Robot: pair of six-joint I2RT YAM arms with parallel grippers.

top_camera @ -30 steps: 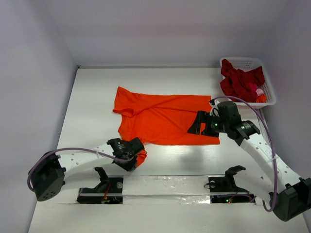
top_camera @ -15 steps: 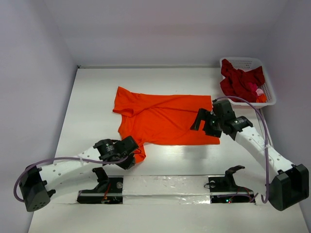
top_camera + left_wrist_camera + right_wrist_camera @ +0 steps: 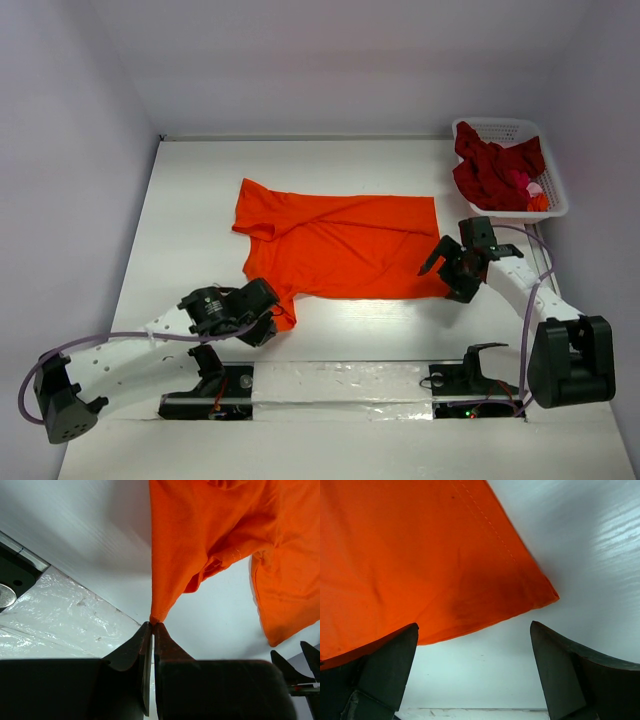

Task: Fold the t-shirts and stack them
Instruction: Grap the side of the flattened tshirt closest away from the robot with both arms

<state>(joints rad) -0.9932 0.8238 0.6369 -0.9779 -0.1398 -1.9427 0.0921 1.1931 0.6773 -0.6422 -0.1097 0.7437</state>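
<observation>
Two robot arms reach over a white counter (image 3: pixel 200 180) inside a pale-walled booth. One orange t-shirt (image 3: pixel 340 245) lies spread mostly flat across the middle of the counter, between the two sets of fingers. Its straight hem is toward the right fingers and its rumpled sleeve end toward the left ones.

The left fingers (image 3: pixel 268 315) are pressed together and pinch a small corner of the orange t-shirt at its near left end. In the left wrist view the left fingers (image 3: pixel 137 647) meet at a sharp point. The orange t-shirt (image 3: pixel 200 530) runs away from that point as a narrow taut fold that widens into loose, creased cloth. Beside these fingers, toward the arm bases, a strip of shiny clear film (image 3: pixel 60 625) covers the counter edge.

The right fingers (image 3: pixel 436 257) are spread wide and hold nothing. They sit at the near right corner of the shirt's hem. In the right wrist view the right fingers (image 3: pixel 385 665) stand at the lower left and lower right, and the orange t-shirt (image 3: pixel 410 555) fills the space ahead of them. Its stitched hem corner ends just ahead of the gap between them, nearer the right-hand tip. Whether the tips touch the cloth or the counter cannot be told.

Well beyond the right fingers, in the far right corner, a white lattice basket (image 3: pixel 500 123) holds a heap of dark red t-shirts (image 3: pixel 495 165), crumpled and unfolded.
</observation>
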